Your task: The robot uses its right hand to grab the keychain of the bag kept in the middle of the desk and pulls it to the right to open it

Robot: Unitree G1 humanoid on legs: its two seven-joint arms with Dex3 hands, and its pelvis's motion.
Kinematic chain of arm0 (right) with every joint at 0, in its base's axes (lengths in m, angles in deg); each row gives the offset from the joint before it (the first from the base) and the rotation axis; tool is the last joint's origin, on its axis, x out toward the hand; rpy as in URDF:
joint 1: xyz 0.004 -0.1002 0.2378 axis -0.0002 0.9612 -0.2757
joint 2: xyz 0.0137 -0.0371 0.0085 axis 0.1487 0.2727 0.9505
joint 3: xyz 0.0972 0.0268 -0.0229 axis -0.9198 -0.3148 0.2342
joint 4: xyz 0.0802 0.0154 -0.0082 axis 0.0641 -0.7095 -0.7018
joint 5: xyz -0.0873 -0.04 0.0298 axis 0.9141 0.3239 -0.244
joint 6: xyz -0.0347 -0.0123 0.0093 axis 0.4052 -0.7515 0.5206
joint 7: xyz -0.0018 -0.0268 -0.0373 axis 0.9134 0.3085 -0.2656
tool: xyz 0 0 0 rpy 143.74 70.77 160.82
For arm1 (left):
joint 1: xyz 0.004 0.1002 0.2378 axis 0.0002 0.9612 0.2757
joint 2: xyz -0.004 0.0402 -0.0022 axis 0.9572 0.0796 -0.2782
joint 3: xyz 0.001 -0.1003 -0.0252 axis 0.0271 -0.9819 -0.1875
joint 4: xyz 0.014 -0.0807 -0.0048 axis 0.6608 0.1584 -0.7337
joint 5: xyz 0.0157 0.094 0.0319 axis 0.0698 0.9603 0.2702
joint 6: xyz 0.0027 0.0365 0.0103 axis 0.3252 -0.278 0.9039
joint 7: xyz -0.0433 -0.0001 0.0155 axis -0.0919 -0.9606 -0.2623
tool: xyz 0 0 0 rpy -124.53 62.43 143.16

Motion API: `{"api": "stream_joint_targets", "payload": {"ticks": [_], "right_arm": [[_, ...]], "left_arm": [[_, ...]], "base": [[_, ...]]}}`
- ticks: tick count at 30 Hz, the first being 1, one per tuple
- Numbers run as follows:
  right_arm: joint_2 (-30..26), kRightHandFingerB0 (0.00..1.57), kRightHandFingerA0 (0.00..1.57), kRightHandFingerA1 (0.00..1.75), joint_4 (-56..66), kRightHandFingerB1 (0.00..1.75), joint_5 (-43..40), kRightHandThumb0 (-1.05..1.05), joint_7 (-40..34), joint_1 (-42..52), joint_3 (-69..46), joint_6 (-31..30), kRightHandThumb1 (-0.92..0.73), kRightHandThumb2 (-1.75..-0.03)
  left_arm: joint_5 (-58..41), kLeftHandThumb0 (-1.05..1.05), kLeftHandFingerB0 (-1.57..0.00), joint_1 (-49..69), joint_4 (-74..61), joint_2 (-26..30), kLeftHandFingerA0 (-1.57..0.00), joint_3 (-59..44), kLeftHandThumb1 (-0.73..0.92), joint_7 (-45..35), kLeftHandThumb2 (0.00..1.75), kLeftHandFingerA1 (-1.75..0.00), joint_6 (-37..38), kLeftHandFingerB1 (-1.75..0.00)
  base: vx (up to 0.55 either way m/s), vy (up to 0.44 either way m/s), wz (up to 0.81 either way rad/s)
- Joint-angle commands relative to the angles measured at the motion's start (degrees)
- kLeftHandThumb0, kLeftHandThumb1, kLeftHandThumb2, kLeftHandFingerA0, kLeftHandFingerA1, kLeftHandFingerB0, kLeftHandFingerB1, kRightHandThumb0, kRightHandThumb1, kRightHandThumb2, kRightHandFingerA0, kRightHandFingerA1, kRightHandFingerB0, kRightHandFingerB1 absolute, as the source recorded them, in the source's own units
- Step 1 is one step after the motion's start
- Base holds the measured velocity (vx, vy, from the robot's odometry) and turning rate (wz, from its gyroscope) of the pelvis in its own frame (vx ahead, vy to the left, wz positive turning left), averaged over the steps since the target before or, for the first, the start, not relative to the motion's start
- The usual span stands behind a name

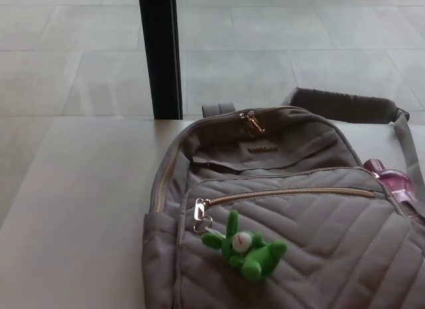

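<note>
A grey quilted backpack lies flat on the pale desk, filling the right half of the head view. A green plush keychain hangs by a metal ring from the zip pull at the left end of the front pocket's gold zip, which runs shut to the right. A second gold zip pull sits at the bag's top. Neither of my hands shows in this view.
A black post stands behind the desk's far edge, over a grey tiled floor. The bag's strap loops at the back right. A pink object pokes from the bag's right side.
</note>
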Motion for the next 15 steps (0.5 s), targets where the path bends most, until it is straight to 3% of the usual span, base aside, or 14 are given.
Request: {"api": "stream_joint_targets", "payload": {"ticks": [1, 2, 3, 4, 5, 6, 7, 8, 10, 11, 12, 13, 14, 15], "right_arm": [[-2.12, 0.27, 0.63, 0.58, 1.35, 0.30, -8.07, -0.50, -0.94, -2.45, -7.09, 5.54, -0.63, -0.59], [-2.04, 0.27, 0.63, 0.58, 2.81, 0.30, -8.95, -0.50, -0.77, -2.82, -8.20, 4.70, -0.63, -0.59], [-1.92, 0.19, 0.65, 0.70, 4.71, 0.42, -9.84, -0.58, -0.40, -3.02, -9.18, 4.67, -0.53, -0.83], [-1.44, 0.15, 0.79, 1.00, 12.81, 0.41, -13.92, -0.63, 1.42, -4.24, -12.10, 2.48, -0.51, -0.80], [-1.61, 0.24, 0.65, 0.75, 14.87, 0.29, -13.98, -0.56, 0.44, -4.98, -12.59, 0.99, -0.63, -0.59], [-1.95, 0.16, 0.53, 0.63, 18.46, 0.41, -14.82, -0.63, 0.30, -6.21, -13.45, -1.63, -0.53, -0.84], [-1.78, 0.16, 0.53, 0.63, 19.18, 0.41, -14.73, -0.63, 0.39, -6.30, -13.69, -2.25, -0.53, -0.84], [-1.93, 0.18, 0.55, 0.47, 24.29, 0.28, -16.10, -0.64, 0.08, -7.53, -14.66, -4.38, -0.64, -0.60], [-2.43, 0.17, 0.61, 0.50, 30.47, 0.27, -17.70, -0.61, -0.70, -10.63, -15.51, -7.74, -0.65, -0.60], [-2.86, 0.11, 0.77, 0.71, 32.66, 0.40, -18.51, -0.70, -1.02, -12.66, -15.93, -8.70, -0.52, -0.83], [-3.46, 0.17, 0.68, 0.52, 35.29, 0.28, -18.57, -0.69, -2.03, -14.74, -16.07, -10.73, -0.64, -0.60], [-3.59, 0.17, 0.68, 0.52, 37.49, 0.28, -18.82, -0.69, -2.55, -15.58, -16.24, -12.69, -0.64, -0.60], [-3.49, 0.19, 0.85, 1.20, 41.99, 0.34, -19.33, -0.76, -4.45, -18.93, -15.97, -14.40, -0.64, -0.60], [-3.18, 0.16, 0.95, 0.96, 46.12, 0.47, -20.15, -0.84, -5.27, -21.54, -15.51, -15.29, -0.54, -0.89]], "left_arm": [[-1.92, -0.64, -0.16, -0.86, 1.44, 1.83, -0.20, -1.26, 0.50, -3.41, 0.84, -0.52, 3.64, -0.42], [-1.98, -0.64, -0.16, -0.74, 1.40, 1.83, -0.20, -1.32, 0.50, -3.64, 0.84, -0.52, 3.91, -0.42], [-2.10, -0.60, -0.23, -0.80, 1.52, 1.82, -0.24, -1.46, 0.65, -3.78, 0.60, -0.45, 3.90, -0.29], [-2.38, -0.64, -0.17, -0.65, 1.58, 1.73, -0.20, -1.75, 0.50, -4.04, 0.84, -0.53, 4.10, -0.42], [-2.34, -0.65, -0.17, -0.80, 1.68, 1.70, -0.23, -1.74, 0.50, -3.82, 0.85, -0.54, 3.86, -0.42], [-2.33, -0.65, -0.17, -1.09, 1.67, 1.58, -0.24, -1.76, 0.49, -3.42, 0.85, -0.54, 3.62, -0.42], [-2.35, -0.65, -0.17, -1.03, 1.70, 1.59, -0.24, -1.80, 0.49, -3.39, 0.85, -0.54, 3.64, -0.42], [-2.51, -0.62, -0.26, -0.88, 1.31, 1.49, -0.24, -1.91, 0.63, -3.48, 0.59, -0.46, 3.66, -0.30], [-2.52, -0.63, -0.25, -0.66, 1.02, 1.46, -0.25, -1.94, 0.64, -3.48, 0.59, -0.46, 3.87, -0.29], [-2.53, -0.64, -0.26, -0.85, 1.23, 1.43, -0.25, -1.99, 0.62, -3.46, 0.59, -0.46, 3.71, -0.29], [-2.75, -0.63, -0.26, -1.02, 1.37, 1.32, -0.25, -2.23, 0.63, -3.49, 0.59, -0.47, 3.58, -0.29], [-2.83, -0.63, -0.26, -0.94, 1.26, 1.29, -0.25, -2.29, 0.63, -3.65, 0.59, -0.47, 3.65, -0.29], [-2.73, -0.64, -0.26, -0.99, 1.39, 1.27, -0.25, -2.26, 0.63, -3.72, 0.59, -0.47, 3.92, -0.30], [-2.50, -0.64, -0.26, -1.07, 1.48, 1.34, -0.27, -2.10, 0.63, -3.66, 0.59, -0.47, 3.93, -0.30]], "base": [[0.00, 0.000, 0.00], [0.00, 0.000, 0.00], [0.00, 0.000, 0.00], [0.00, 0.000, 0.00], [0.00, 0.000, 0.00], [0.00, 0.000, 0.00], [0.00, 0.000, 0.00], [0.00, 0.000, 0.00], [0.00, 0.000, 0.00], [0.00, 0.000, 0.00], [0.00, 0.000, 0.00], [0.00, 0.000, 0.00], [0.00, 0.000, 0.00], [0.00, 0.000, 0.00]]}}
